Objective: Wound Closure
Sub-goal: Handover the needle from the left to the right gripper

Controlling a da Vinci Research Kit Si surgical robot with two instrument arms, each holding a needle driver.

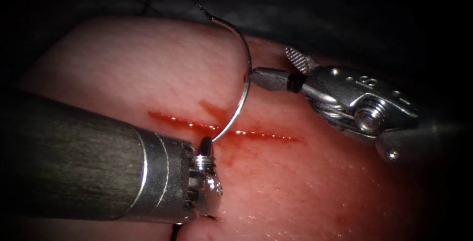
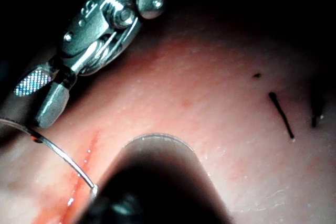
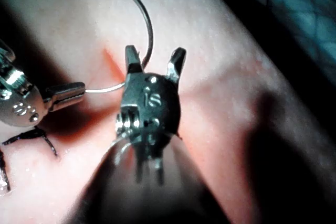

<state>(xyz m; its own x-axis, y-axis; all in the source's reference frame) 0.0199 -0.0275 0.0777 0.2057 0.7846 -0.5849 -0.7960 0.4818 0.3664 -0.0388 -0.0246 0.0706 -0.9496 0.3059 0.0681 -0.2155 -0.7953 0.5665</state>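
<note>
My left tool (image 1: 206,147) grips needle (image 1: 245,81) near its tip, above cut (image 1: 226,131) (needle clear of tissue (image 1: 148,68)). My right tool (image 1: 276,68) gapes wide beside needle's mid-curve, holding nothing.

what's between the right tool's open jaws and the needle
Nothing: in the right wrist view the right tool has its jaws open beside the needle, with bare tissue behind. The left tool holds the needle near its tip.

pink, glistening pork tissue (image 1: 148,73) bears my work, its red-wet cut (image 1: 256,134) running across; dark cloth (image 1: 320,9) lies behind.
</note>
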